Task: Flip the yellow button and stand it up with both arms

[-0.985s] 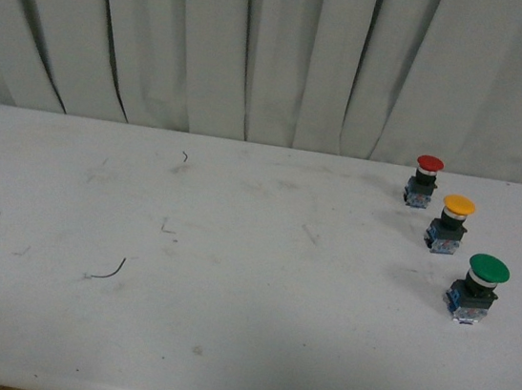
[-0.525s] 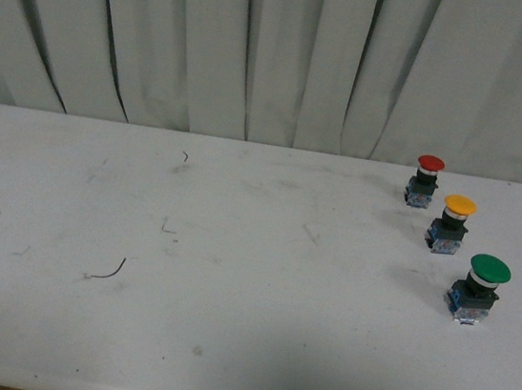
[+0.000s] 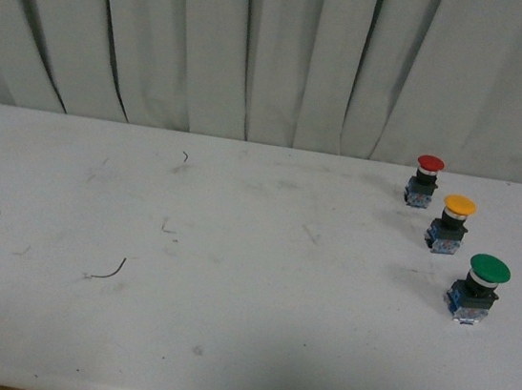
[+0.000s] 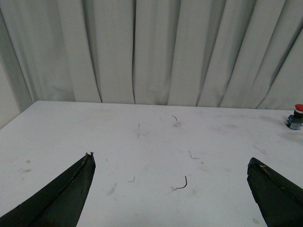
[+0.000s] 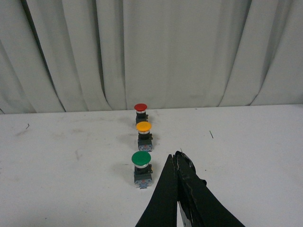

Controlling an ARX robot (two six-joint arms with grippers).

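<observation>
From my body camera neither of my arms shows at all, so I know my grippers only from the wrist cameras, and even there each is cut off by the picture's edge. My left gripper (image 4: pixel 170 163) has its two dark fingers (image 4: pixel 66 196) spread wide apart with nothing between them but bare white table (image 3: pixel 241 346); only the tips are in sight. My right gripper (image 5: pixel 176 158) has its fingers pressed together into one dark wedge, holding nothing that I can see, and its lower part runs out of the picture. The yellow button (image 3: pixel 452 223) stands upright on its base, cap on top, on the right side of the table toward the back, in a slanted row between the red button (image 3: pixel 424 180) behind it and the green button (image 3: pixel 476 288) in front, each a little apart from its neighbour. In my right wrist camera the yellow button (image 5: pixel 144 135) sits beyond my closed fingertips and off to one side, with the green button (image 5: pixel 141 168) nearer to them; nothing touches. My left wrist camera catches only the red button (image 4: pixel 296 117), half cut off at the edge. The buttons' bases look black and blue, but they are too small for me to read any label. A thin curl of dark wire (image 3: pixel 107 271) lies on the table's left part, and a pale curtain (image 3: pixel 261 51) closes off the back.
</observation>
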